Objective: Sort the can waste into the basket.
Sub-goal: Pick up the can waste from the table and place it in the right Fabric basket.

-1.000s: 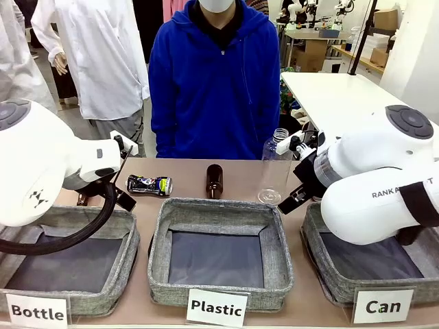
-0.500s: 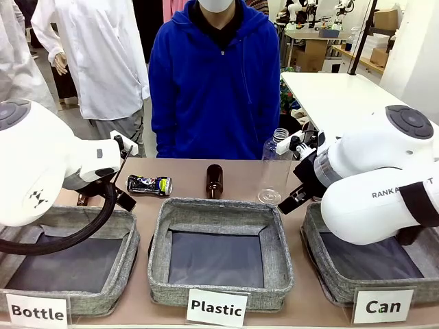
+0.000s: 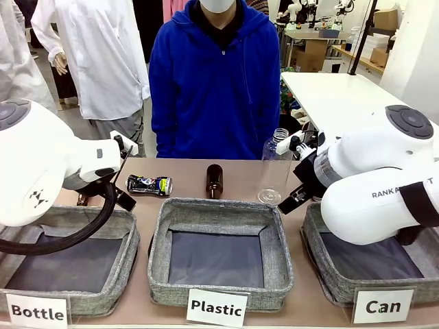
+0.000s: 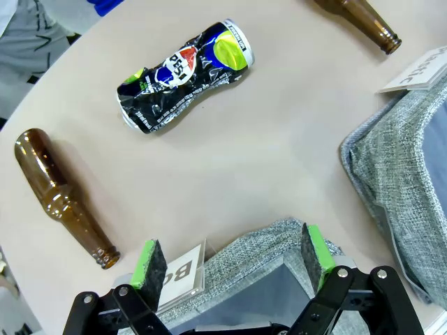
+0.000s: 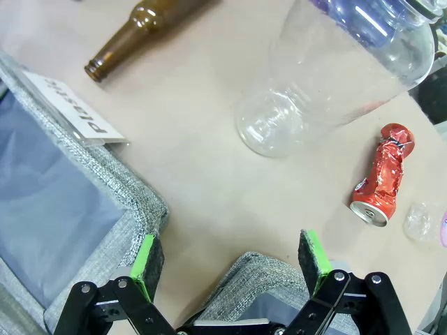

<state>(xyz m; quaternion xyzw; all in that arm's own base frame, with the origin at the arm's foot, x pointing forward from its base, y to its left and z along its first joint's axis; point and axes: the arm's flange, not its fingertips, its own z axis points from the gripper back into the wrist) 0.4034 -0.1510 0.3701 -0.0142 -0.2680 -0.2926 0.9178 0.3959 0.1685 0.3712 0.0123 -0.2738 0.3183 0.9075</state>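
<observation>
The right gripper (image 5: 230,246) hung empty and wide open above a corner of the "Can" basket (image 3: 317,264), and the left gripper (image 4: 230,248) hung likewise above the "Bottle" basket (image 4: 241,259). From the right gripper the red can (image 5: 383,183) lay at two o'clock, its long axis near twelve-to-six. From the left gripper the dark can (image 4: 185,75) lay at eleven o'clock, running eight-to-two.

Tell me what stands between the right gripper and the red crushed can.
Nothing visible does. In the right wrist view the open right gripper hangs over the Can basket rim, and only bare table lies between it and the red can. The clear plastic bottle stands off to one side.
</observation>
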